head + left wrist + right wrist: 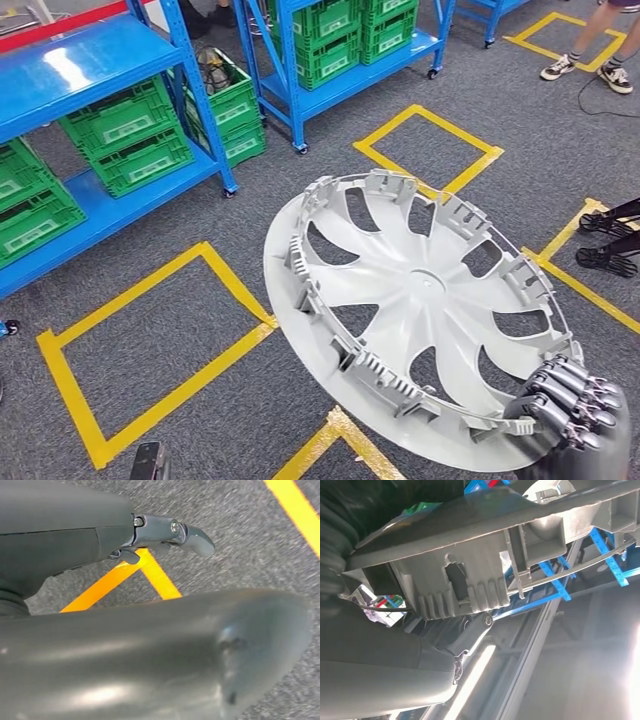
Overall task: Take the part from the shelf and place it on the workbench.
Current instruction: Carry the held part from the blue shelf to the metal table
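Gripping the rim of a pale grey wheel cover (423, 300), the right hand (570, 400) is seen at the lower right of the head view, its dark fingers (581, 385) curled over the cover's near edge. The part is held tilted above the grey carpeted floor (226, 340), its ribbed inner face with clips turned up toward the camera, clear of any shelf. In the right wrist view the cover's underside (471, 580) is seen close against the hand (395, 665), with blue shelf beams behind it.

The left hand (151, 650) is shown in its wrist view above carpet and a yellow tape line (151, 572); a thick grey thumb and one darker finger (177, 532) lie stretched out with nothing between them, so the hand is probably open, though the blur and close framing leave some doubt.

Yellow tape rectangles (158, 330) are marked on the floor. Blue shelving (113, 110) carrying green crates (128, 135) stands at the upper left, and a second blue rack (347, 60) with more green crates stands behind. A person's shoes (589, 70) are seen at the upper right.
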